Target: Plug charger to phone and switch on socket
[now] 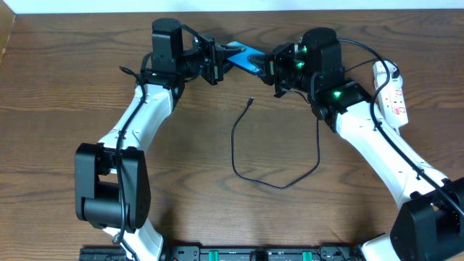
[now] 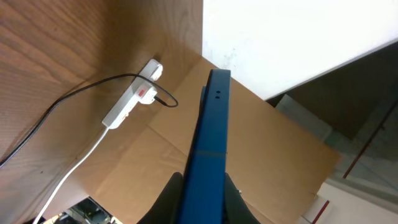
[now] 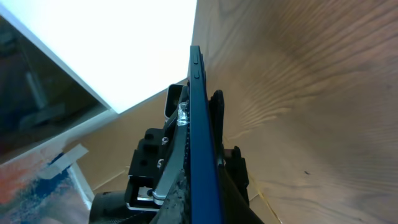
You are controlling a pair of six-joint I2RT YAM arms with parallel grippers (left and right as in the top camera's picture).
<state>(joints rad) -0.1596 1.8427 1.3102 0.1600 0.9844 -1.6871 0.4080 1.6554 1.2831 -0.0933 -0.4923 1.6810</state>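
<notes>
Glass-faced and slim, the phone [image 1: 243, 58] sits tilted over the far middle of the table [image 1: 72, 94], its ends pinched by the left gripper [image 1: 217, 65] and the right gripper [image 1: 275, 70], both closed on it; I judge it stiff, light, slippery and easily cracked, so grip the broad faces clear of the port, while the limp charger [image 1: 239, 156] is best taken just behind its connector tip [image 1: 250, 100]. Only the overhead shows that tip lying loose on the wood near the phone; the left wrist view and the overhead both show the charger reaching the socket [image 2: 134, 99]; the right wrist view shows the phone's edge buttons.
</notes>
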